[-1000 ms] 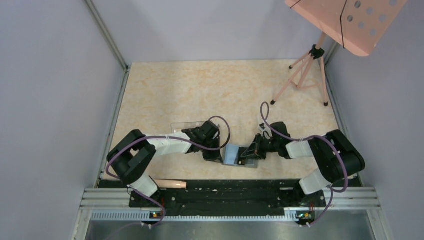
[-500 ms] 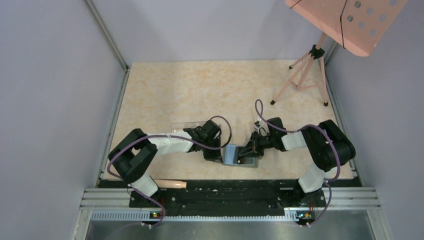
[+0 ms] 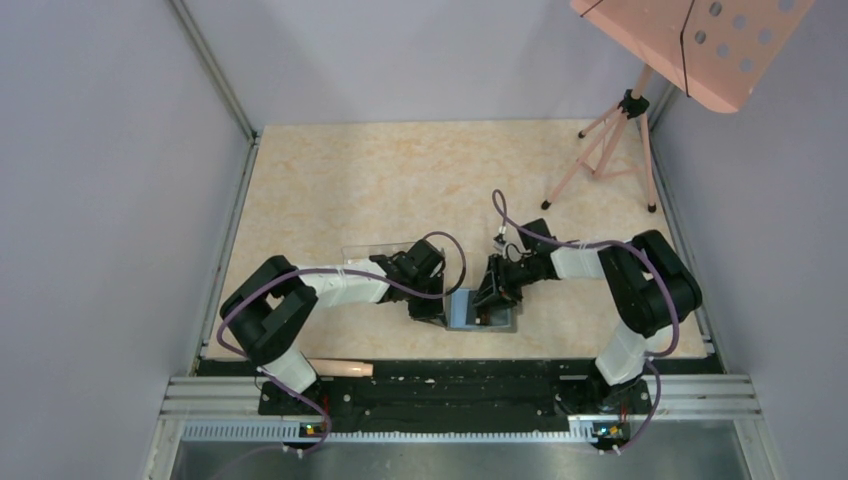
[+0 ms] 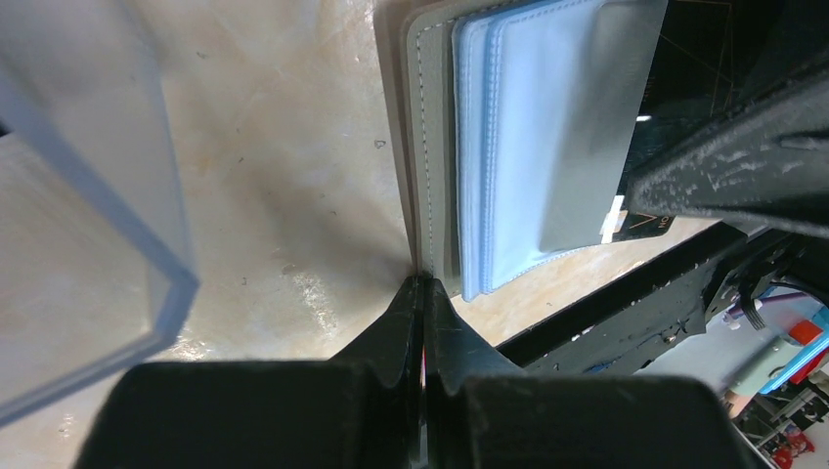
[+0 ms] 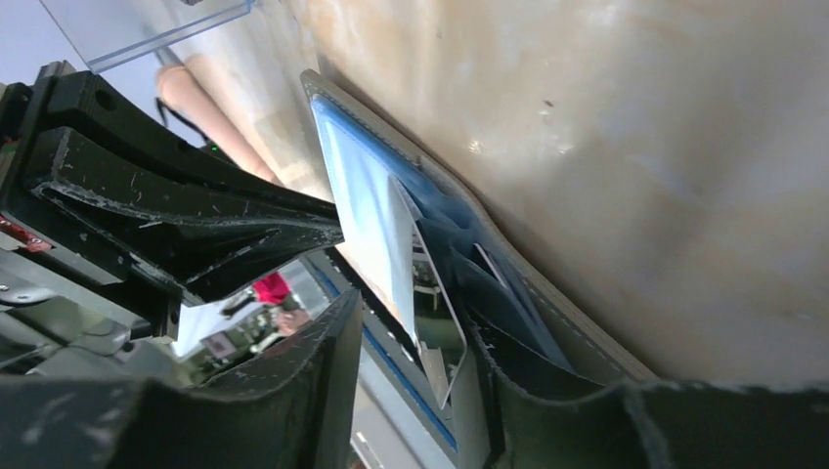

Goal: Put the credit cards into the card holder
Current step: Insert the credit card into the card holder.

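Observation:
The card holder (image 3: 487, 317) lies open near the table's front edge, gray outside (image 4: 433, 147) and blue-gray inside (image 5: 367, 200). My left gripper (image 3: 428, 306) is shut, its tips (image 4: 425, 283) pinching the holder's left edge. A glossy black credit card (image 4: 684, 59) sits partly tucked into an inner pocket. The same card (image 5: 438, 322) stands in the gap between the parted fingers of my right gripper (image 5: 415, 337). That gripper (image 3: 490, 295) hovers over the holder's right half, open, with one finger (image 4: 743, 166) showing in the left wrist view.
A clear plastic box (image 3: 375, 254) (image 4: 88, 195) stands just behind the left gripper. A tan stick (image 3: 335, 368) lies along the front rail. A pink tripod (image 3: 610, 150) with a pink board (image 3: 690, 45) occupies the back right corner.
My right gripper slid left over the card holder with the card, then its jaws opened and let the card go. The left gripper stayed shut in place.

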Available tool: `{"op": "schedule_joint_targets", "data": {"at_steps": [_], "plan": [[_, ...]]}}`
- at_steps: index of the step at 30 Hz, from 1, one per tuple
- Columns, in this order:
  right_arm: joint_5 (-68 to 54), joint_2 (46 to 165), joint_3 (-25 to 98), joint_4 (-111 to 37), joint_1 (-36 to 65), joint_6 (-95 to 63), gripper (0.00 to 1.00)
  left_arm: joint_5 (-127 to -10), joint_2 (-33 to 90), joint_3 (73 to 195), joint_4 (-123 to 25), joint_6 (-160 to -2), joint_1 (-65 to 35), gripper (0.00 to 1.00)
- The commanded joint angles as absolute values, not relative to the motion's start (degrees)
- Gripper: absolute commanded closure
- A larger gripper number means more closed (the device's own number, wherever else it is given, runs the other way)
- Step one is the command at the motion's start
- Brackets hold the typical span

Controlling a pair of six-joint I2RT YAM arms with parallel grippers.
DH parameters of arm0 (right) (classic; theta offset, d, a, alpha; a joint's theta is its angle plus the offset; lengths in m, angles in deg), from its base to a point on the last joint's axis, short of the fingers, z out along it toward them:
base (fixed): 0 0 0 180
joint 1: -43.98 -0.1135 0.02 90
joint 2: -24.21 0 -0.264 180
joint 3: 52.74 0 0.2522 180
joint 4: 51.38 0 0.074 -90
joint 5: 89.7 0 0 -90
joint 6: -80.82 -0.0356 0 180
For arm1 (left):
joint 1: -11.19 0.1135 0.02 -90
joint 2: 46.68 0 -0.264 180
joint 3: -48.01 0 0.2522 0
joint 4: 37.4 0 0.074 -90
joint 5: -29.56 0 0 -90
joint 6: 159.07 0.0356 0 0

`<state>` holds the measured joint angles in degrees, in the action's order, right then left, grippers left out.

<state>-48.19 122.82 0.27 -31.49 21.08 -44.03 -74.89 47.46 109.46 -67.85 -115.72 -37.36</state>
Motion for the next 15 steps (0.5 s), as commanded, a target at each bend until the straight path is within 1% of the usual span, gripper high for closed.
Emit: {"op": "schedule_joint_targets", "data": {"at_steps": [1, 4, 13, 15], "plan": [[-35.1, 121.6, 3.7, -20.7, 18.9, -37.1, 0.59, -70.0, 51.2, 108.2, -69.4, -114.2, -38.4, 1.00], [-31.8, 121.9, 5.5, -18.2, 17.5, -36.1, 0.53, -69.9, 51.3, 108.4, -69.5, -114.3, -38.5, 1.00], [-21.5, 120.0, 9.7, -9.8, 13.9, -33.4, 0.42, -69.7, 51.5, 109.2, -69.8, -114.1, -38.5, 1.00], [-19.6, 119.2, 10.2, -8.5, 13.8, -32.5, 0.37, -69.8, 51.7, 109.4, -69.9, -114.1, -38.5, 1.00]]}}
